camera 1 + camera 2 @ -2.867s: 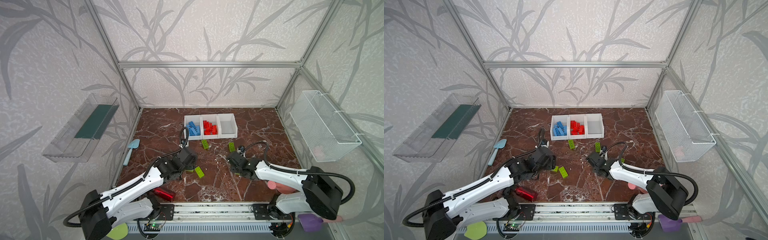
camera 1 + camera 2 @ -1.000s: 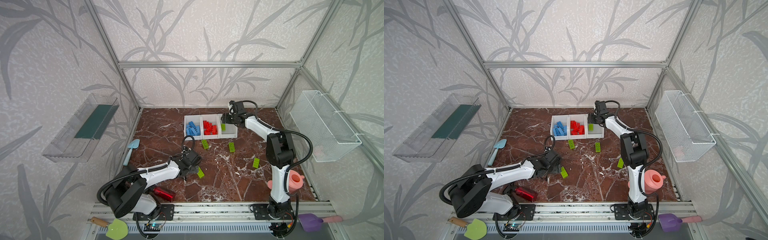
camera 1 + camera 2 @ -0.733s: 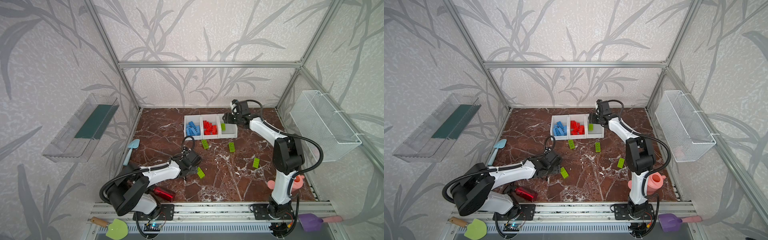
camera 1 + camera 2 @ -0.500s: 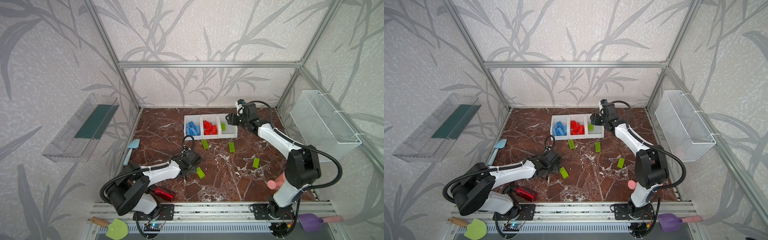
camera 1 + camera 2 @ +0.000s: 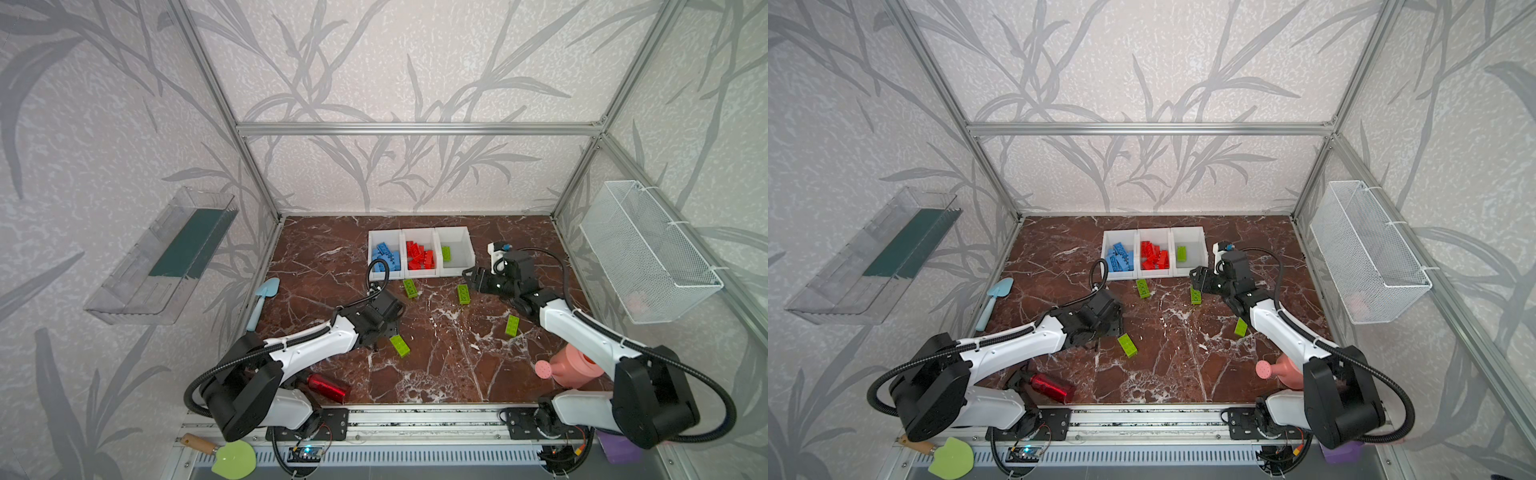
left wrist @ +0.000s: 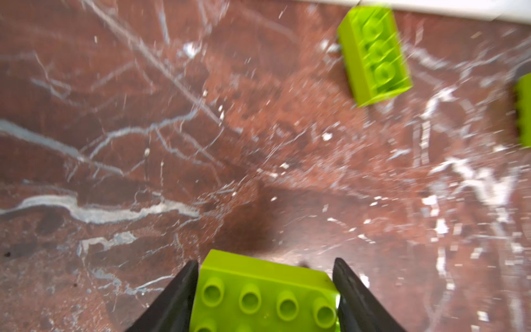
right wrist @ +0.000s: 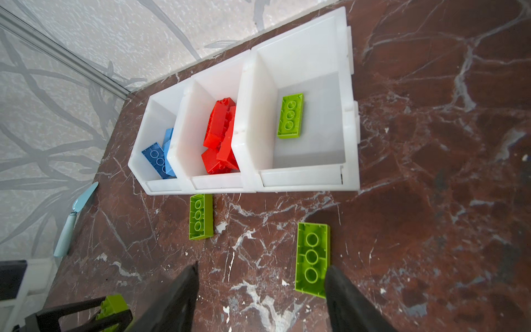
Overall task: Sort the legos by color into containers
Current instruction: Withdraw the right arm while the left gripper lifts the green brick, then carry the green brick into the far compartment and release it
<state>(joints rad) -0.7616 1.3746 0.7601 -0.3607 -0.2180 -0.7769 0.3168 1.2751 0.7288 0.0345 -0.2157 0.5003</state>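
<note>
Half of green lego [image 6: 258, 290] cut off, pinched in left claw [image 6: 265, 261]; right claw [image 7: 262, 266] spread.

On the red-brown marble tabletop [image 5: 436, 374] we see a light blue trowel [image 5: 267, 287] near the left edge, a shiny red bottle [image 5: 328, 384] lying front left, and a pink watering can [image 5: 575, 370] front right. We find a clear tray [image 5: 124, 291] on the left wall, a white wire basket [image 5: 648, 257] on the right wall, and a green scoop [image 5: 232, 457] in front of the table.
</note>
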